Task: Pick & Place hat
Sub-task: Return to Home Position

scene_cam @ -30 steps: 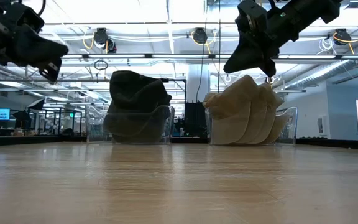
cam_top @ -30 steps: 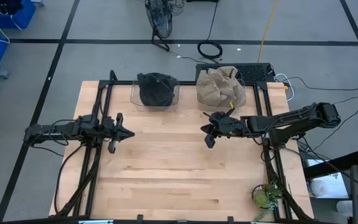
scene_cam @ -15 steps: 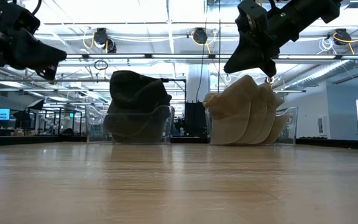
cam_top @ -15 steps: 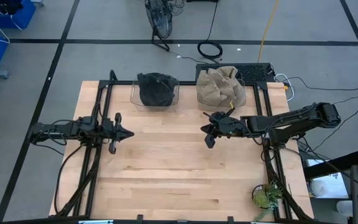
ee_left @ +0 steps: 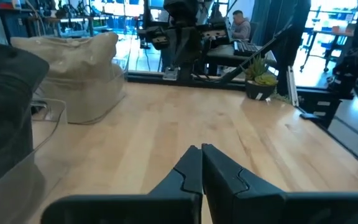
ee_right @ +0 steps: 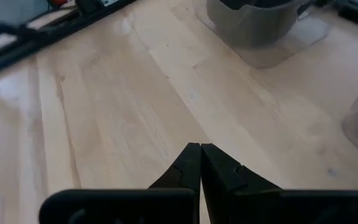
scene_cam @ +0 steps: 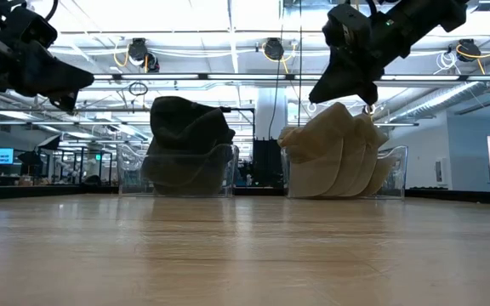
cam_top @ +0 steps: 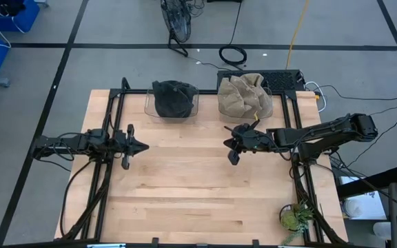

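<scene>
Slumped black cap (cam_top: 173,98), stacked tan caps (cam_top: 243,95); left gripper (ee_left: 201,148), right gripper (ee_right: 200,145) fingers together

I've got the middle and near half of the bench (cam_top: 185,200) bare, with a wide lane between my left end effector (cam_top: 144,147) and right end effector (cam_top: 227,143), both hanging above the wood. The far edge is blocked: the left bin (cam_top: 149,108) is stuffed with the black cap (cam_top: 173,98), the right bin (cam_top: 270,105) is piled with brown caps (cam_top: 242,93), and there's a narrow gap between them. A small plant (cam_top: 295,218) crowds the near right corner.
</scene>
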Controlling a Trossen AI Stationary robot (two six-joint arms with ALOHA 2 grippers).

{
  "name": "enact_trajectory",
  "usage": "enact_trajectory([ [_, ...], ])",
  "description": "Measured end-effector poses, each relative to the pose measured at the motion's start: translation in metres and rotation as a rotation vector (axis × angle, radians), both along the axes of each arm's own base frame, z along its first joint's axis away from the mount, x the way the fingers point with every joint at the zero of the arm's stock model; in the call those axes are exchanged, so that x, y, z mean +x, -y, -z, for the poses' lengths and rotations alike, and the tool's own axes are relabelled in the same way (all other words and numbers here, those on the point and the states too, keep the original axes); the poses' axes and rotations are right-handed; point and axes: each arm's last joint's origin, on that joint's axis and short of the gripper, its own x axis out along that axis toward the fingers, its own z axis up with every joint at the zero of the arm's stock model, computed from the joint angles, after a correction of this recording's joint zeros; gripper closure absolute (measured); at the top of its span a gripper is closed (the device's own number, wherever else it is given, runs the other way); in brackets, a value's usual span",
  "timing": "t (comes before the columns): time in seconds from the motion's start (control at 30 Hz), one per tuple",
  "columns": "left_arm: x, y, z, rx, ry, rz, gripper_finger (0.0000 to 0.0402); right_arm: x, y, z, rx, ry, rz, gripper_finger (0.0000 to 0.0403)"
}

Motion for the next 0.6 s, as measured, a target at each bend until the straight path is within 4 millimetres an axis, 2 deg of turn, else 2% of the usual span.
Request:
enact_trajectory([
  [0.13,0.0,0.0,0.0,-0.002,0.001,0.002,0.0387,0.0,-0.004,0.0,-0.094,-0.03,-0.112,0.0403],
  [0.23,0.0,0.0,-0.001,-0.003,0.01,0.002,0.0394,-0.011,-0.01,0.007,-0.151,-0.076,-0.18,0.0403],
  [0.37,0.0,0.0,-0.002,-0.005,0.025,0.002,0.0398,-0.044,-0.014,0.028,-0.155,-0.039,-0.211,0.0403],
  [0.6,0.0,0.0,-0.002,-0.005,0.028,0.002,0.0374,-0.101,-0.011,0.065,-0.127,0.265,-0.275,0.0403],
])
